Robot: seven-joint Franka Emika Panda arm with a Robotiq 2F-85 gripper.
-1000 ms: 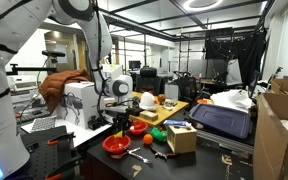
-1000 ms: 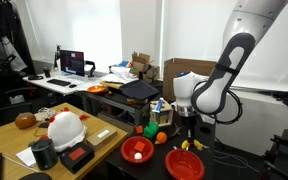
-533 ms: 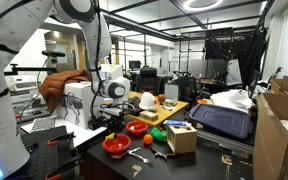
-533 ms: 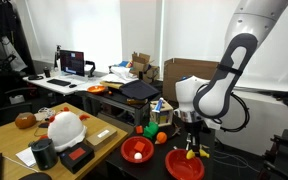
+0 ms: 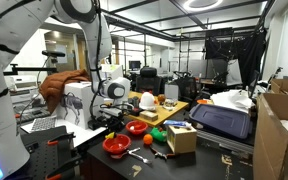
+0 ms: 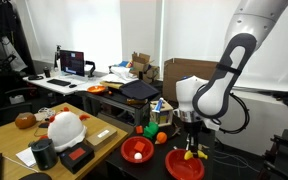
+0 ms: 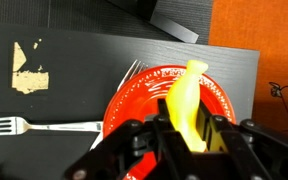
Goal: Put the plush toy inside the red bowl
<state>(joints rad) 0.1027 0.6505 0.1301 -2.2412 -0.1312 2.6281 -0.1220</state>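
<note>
We note gripper (image 7: 191,128) clenched on plush toy (image 7: 189,85), over red bowl (image 7: 144,100). We judge: bowl shallow; a high release may flop toy across rim.

The red bowl (image 7: 136,104) looks glossy plastic, the fork (image 7: 44,127) metal (shiny), the table (image 7: 84,88) matt black

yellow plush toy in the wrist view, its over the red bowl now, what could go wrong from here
1. The long yellow plush toy hangs from the gripper above the red bowl; dropped from this height, it might flop across the rim and slide out.
2. A silver fork has its tines right at the bowl's rim; lowering further could nudge it.
3. A second red bowl sits close by in an exterior view, an easy wrong target.
</note>
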